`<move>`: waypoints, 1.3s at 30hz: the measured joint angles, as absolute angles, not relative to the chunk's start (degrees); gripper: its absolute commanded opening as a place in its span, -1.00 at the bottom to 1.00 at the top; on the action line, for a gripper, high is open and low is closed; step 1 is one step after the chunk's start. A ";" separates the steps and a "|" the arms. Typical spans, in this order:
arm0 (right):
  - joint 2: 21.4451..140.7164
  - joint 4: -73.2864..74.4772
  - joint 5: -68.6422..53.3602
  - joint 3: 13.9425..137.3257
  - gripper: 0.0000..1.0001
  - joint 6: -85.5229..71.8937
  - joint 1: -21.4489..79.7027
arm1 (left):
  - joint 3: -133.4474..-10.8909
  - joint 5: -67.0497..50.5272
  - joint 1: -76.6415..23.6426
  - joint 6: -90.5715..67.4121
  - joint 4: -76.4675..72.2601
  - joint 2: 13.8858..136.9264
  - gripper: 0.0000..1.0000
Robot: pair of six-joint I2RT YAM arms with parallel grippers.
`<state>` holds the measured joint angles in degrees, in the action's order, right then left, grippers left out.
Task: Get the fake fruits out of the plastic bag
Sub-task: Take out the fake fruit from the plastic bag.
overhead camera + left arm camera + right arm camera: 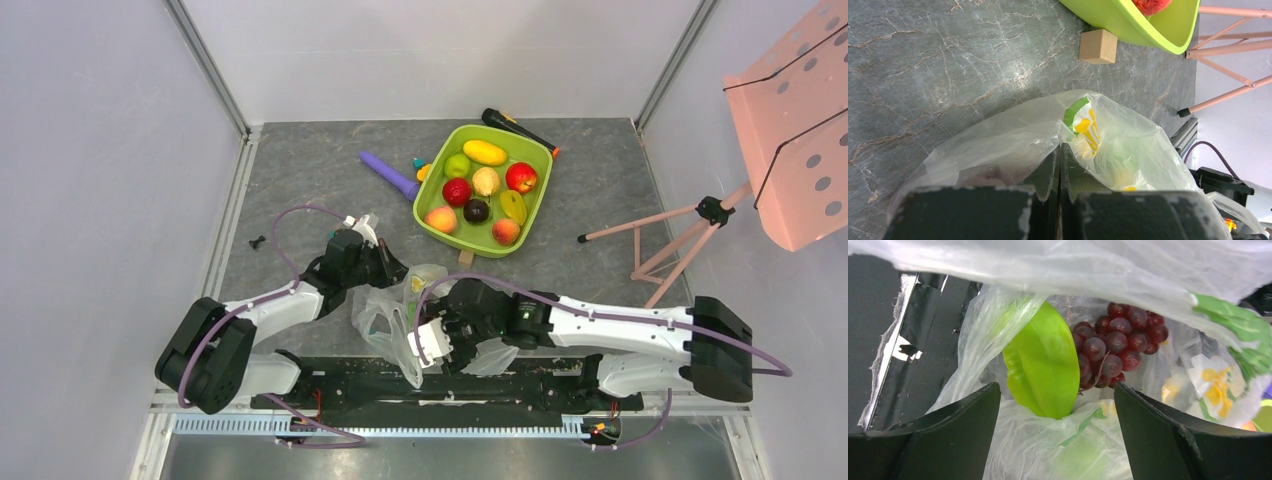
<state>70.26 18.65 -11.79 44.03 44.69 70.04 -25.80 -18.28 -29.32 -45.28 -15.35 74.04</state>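
The plastic bag [392,318] lies crumpled at the near edge between both arms. My left gripper [1059,150] is shut on a fold of the plastic bag [1013,137] at its far side. My right gripper [1057,390] is open at the bag's mouth, its fingers [973,412] either side of the film. Inside the bag, a green ridged fruit [1040,365] lies just ahead of the jaws, partly under film. A dark purple grape bunch [1120,342] rests against its right side. Several fake fruits [485,185] lie in the lime-green tray [535,205].
A long purple stick [390,175] and small toy blocks [421,170] lie left of the tray. A wooden cube [1098,46] sits by the tray's near corner. A pink stand [690,215] with a perforated panel occupies the right. Black rails run along the near edge.
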 measured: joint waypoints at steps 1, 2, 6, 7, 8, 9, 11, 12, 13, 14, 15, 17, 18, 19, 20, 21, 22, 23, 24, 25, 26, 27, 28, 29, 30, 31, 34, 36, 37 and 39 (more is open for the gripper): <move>71.02 18.81 -11.92 44.21 0.77 44.99 70.04 | -25.80 -18.26 -29.32 -45.28 -15.33 73.97 -0.96; 71.72 19.00 -12.10 44.40 0.78 45.19 70.04 | -25.80 -18.26 -29.32 -45.28 -15.33 73.87 -0.96; 73.73 19.14 -14.06 44.91 0.77 45.65 70.04 | -25.80 -18.22 -29.32 -45.28 -15.31 73.73 -0.96; 74.24 19.07 -14.72 44.91 0.75 45.65 70.04 | -25.80 -18.20 -29.32 -45.28 -15.31 73.73 -0.96; 74.76 18.94 -15.16 44.91 0.73 45.63 70.04 | -25.80 -18.17 -29.32 -45.28 -15.31 73.73 -0.96; 75.29 18.72 -15.49 44.91 0.71 45.60 70.04 | -25.80 -18.15 -29.32 -45.28 -15.31 73.73 -0.96; 76.29 17.91 -15.86 44.86 0.68 45.56 70.04 | -25.80 -18.13 -29.32 -45.28 -15.31 73.73 -0.96; 76.90 17.08 -15.92 44.84 0.65 45.47 70.04 | -25.80 -18.13 -29.32 -45.28 -15.29 73.73 -0.96; 77.41 16.27 -15.97 44.73 0.60 45.41 70.04 | -25.80 -18.13 -29.32 -45.28 -15.31 73.73 -0.96; 77.73 15.70 -15.97 44.64 0.54 45.25 70.04 | -25.80 -18.13 -29.32 -45.28 -15.31 73.73 -0.96; 78.19 14.76 -15.92 44.45 0.48 44.95 70.04 | -25.78 -18.11 -29.32 -45.28 -15.31 73.73 -0.96; 78.91 13.80 -15.68 44.31 0.28 44.60 70.04 | -25.74 -18.11 -29.32 -45.28 -15.29 73.73 -0.96; 79.31 13.39 -15.46 44.31 0.14 44.34 70.04 | -25.69 -18.11 -29.32 -45.28 -15.31 73.73 -0.96; 79.57 13.08 -15.22 44.31 0.03 44.12 70.04 | -25.65 -18.11 -29.32 -45.28 -15.31 73.73 -0.96; 79.72 12.82 -15.07 44.31 -0.05 43.75 70.04 | -25.63 -18.11 -29.32 -45.28 -15.31 73.73 -0.96; 79.72 12.73 -14.94 44.31 -0.11 43.59 70.04 | -25.63 -18.11 -29.32 -45.28 -15.31 73.73 -0.96; 79.72 12.60 -14.85 44.34 -0.16 43.05 70.04 | -25.63 -18.11 -29.32 -45.28 -15.31 73.73 -0.96; 79.72 12.51 -14.79 44.34 -0.18 42.59 70.04 | -25.63 -18.09 -29.32 -45.28 -15.31 73.73 -0.96; 79.68 12.51 -14.74 44.34 -0.20 42.39 70.04 | -25.61 -18.09 -29.32 -45.28 -15.29 73.73 -0.96; 79.55 12.53 -14.76 44.34 -0.22 42.04 70.04 | -25.61 -18.09 -29.32 -45.28 -15.31 73.73 -0.96; 79.26 12.58 -14.76 44.34 -0.24 41.58 70.04 | -25.58 -18.09 -29.32 -45.28 -15.31 73.73 -0.96; 78.74 12.73 -14.76 44.34 -0.24 41.21 70.06 | -25.58 -18.09 -29.32 -45.28 -15.31 73.73 -0.96; 77.95 12.91 -14.76 44.34 -0.26 40.84 70.06 | -25.58 -18.09 -29.32 -45.28 -15.31 73.73 -0.96; 76.88 13.06 -14.76 44.34 -0.26 40.47 70.08 | -25.58 -18.09 -29.32 -45.28 -15.31 73.73 -0.96; 75.66 13.21 -14.79 44.36 -0.27 40.07 70.08 | -25.58 -18.06 -29.32 -45.28 -15.31 73.73 -0.96; 74.37 13.39 -14.74 44.45 -0.27 39.70 70.13 | -25.58 -18.06 -29.32 -45.28 -15.31 73.73 -0.96; 70.00 13.76 -14.28 44.88 -0.27 38.09 70.13 | -25.58 -18.06 -29.32 -45.28 -15.31 73.73 -0.96; 67.81 13.82 -13.74 45.06 -0.27 36.97 70.08 | -25.58 -18.06 -29.32 -45.28 -15.31 73.73 -0.96; 66.78 13.82 -13.52 45.08 -0.27 36.42 69.93 | -25.56 -18.06 -29.32 -45.28 -15.31 73.73 -0.96; 64.47 13.58 -13.41 45.08 -0.31 34.85 69.41 | -25.52 -18.06 -29.32 -45.28 -15.31 73.73 -0.96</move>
<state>64.47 13.58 -13.41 45.08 34.85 69.41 -25.52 -18.06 -29.32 -45.28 -15.31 73.73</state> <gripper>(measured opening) 0.550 0.026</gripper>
